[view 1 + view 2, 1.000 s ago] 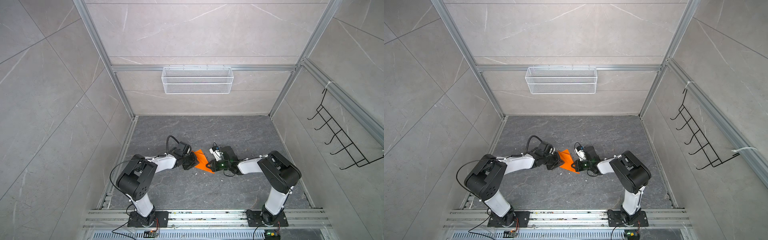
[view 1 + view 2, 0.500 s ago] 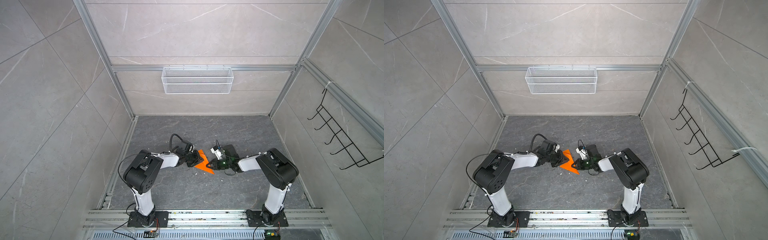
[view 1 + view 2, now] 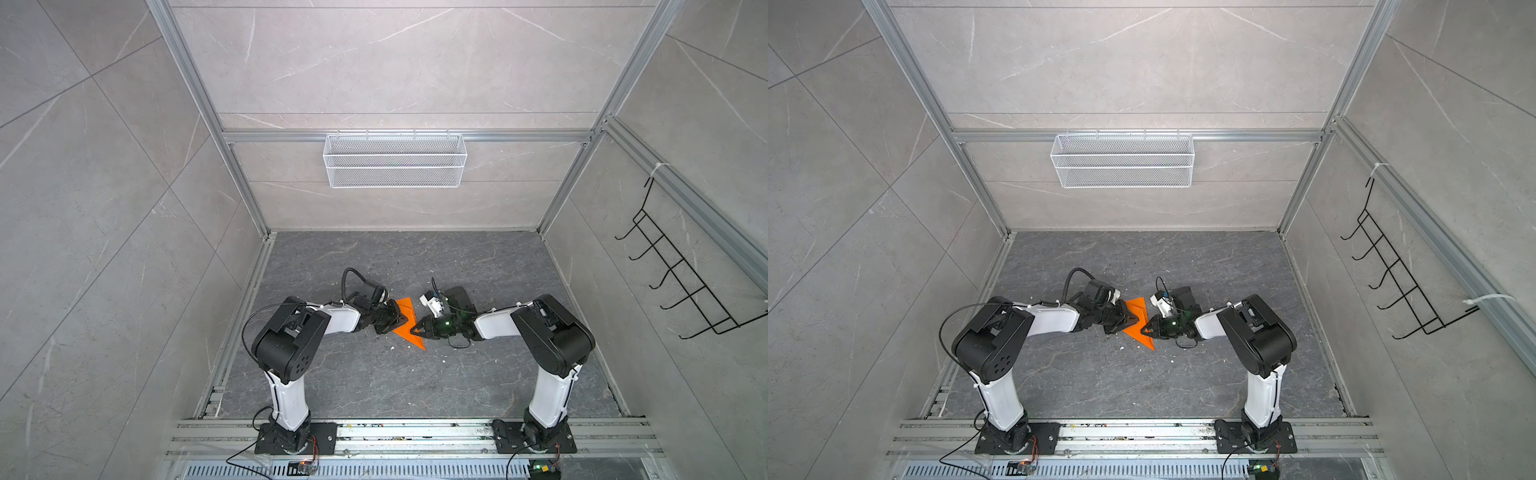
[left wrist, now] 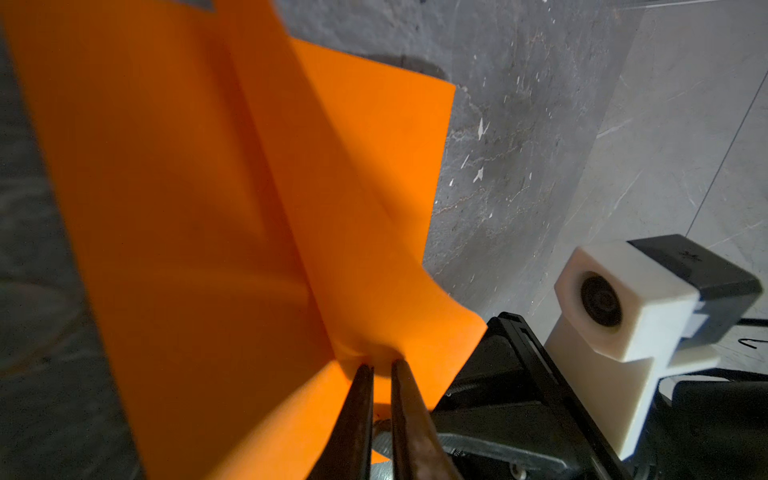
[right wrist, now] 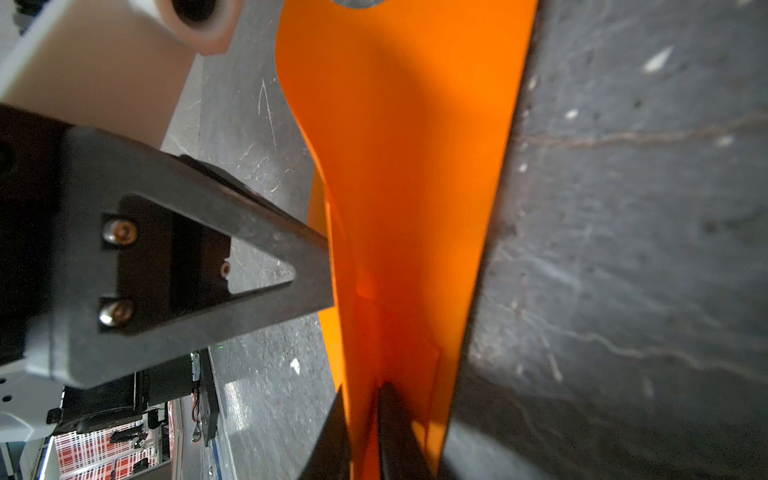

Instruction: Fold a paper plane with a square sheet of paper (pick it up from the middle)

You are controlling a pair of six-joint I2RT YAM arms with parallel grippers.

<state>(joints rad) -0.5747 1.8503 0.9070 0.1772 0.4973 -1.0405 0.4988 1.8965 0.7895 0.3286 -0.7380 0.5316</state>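
Left wrist view: the left gripper (image 4: 379, 368) is pinched narrow on the folded orange paper (image 4: 249, 208), at the middle of the bench (image 3: 374, 382). The right gripper (image 5: 363, 399) straddles the paper's other edge, barely parted; whether it grips, I cannot tell.

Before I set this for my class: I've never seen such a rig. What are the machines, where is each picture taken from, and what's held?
Two robot arms are bolted at the edge of a dark grey table, each ending in a two-fingered gripper. Two pictures look down from above; two come from cameras on the arms' wrists. Between the arms is a folded orange paper, creased into a pointed shape. The left gripper pinches it. The paper also runs between the fingers of the right gripper, but whether they grip it I cannot tell. White flecks dot the table.
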